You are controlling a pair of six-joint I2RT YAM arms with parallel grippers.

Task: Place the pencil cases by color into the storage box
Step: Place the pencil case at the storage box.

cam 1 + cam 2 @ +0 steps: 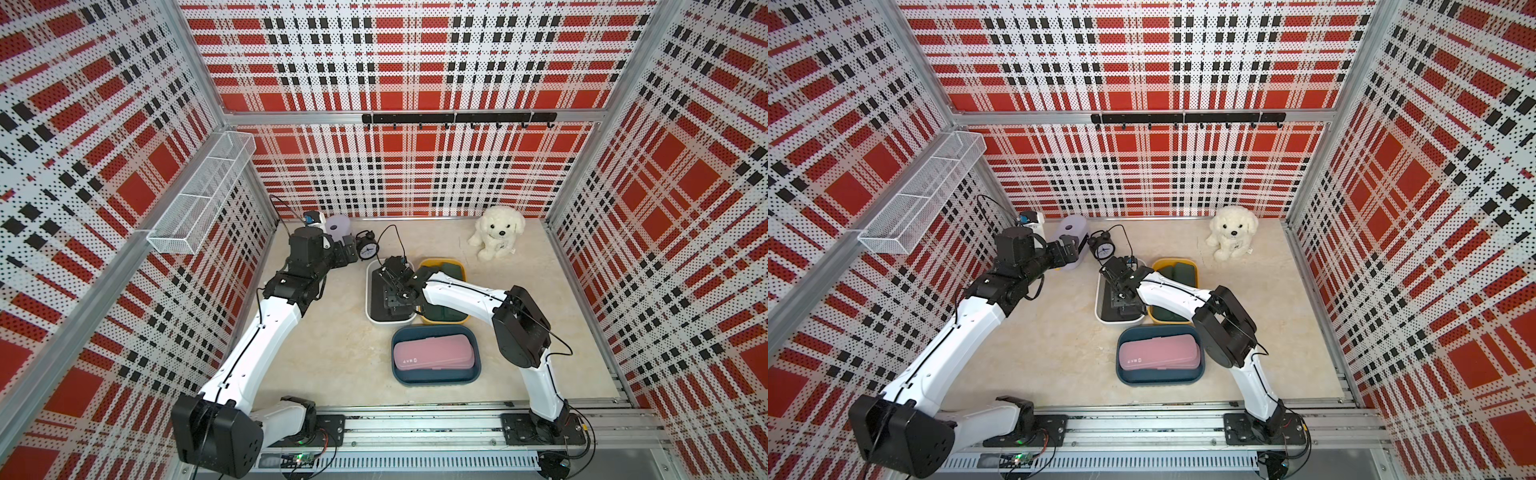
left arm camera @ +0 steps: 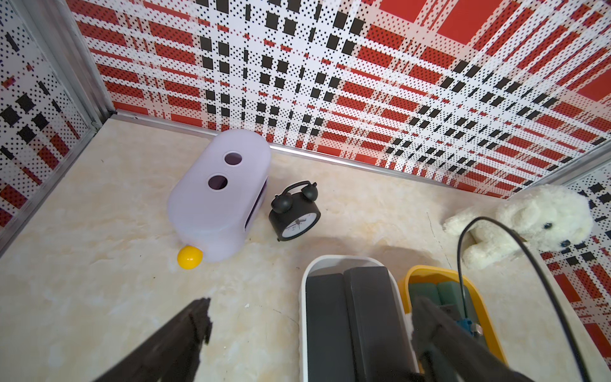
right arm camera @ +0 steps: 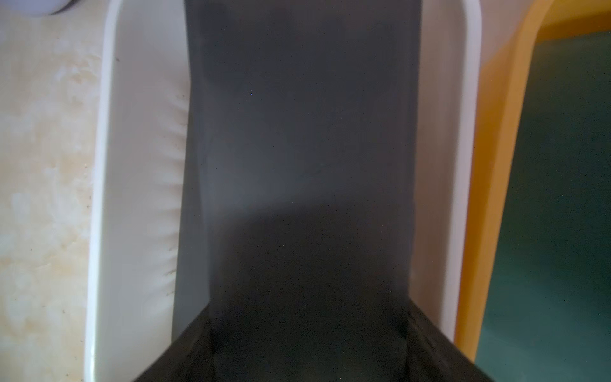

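The right pincer (image 3: 309, 307) is clamped across the width of a black pencil case (image 3: 297, 132), holding it low inside the white bin (image 1: 368, 291), which sits left of the yellow bin (image 1: 440, 262). The left wrist view shows this case partly over a second black case (image 2: 324, 324) already in that bin. The step in hand looks like the set-down. To do it well, keep the case's long side in line with the bin's walls and lower it until it rests on its neighbour or the bin floor. Only then part the jaws, and rise straight up so neither finger hooks the rim. The forearm crosses the yellow bin with its green cases (image 1: 451, 272), so any sideways swing should wait. The pink case (image 1: 432, 353) lies in the near blue bin (image 1: 434, 329). The left pincer (image 2: 310, 317) hangs with its jaws apart and empty at the far left, over the worktop.
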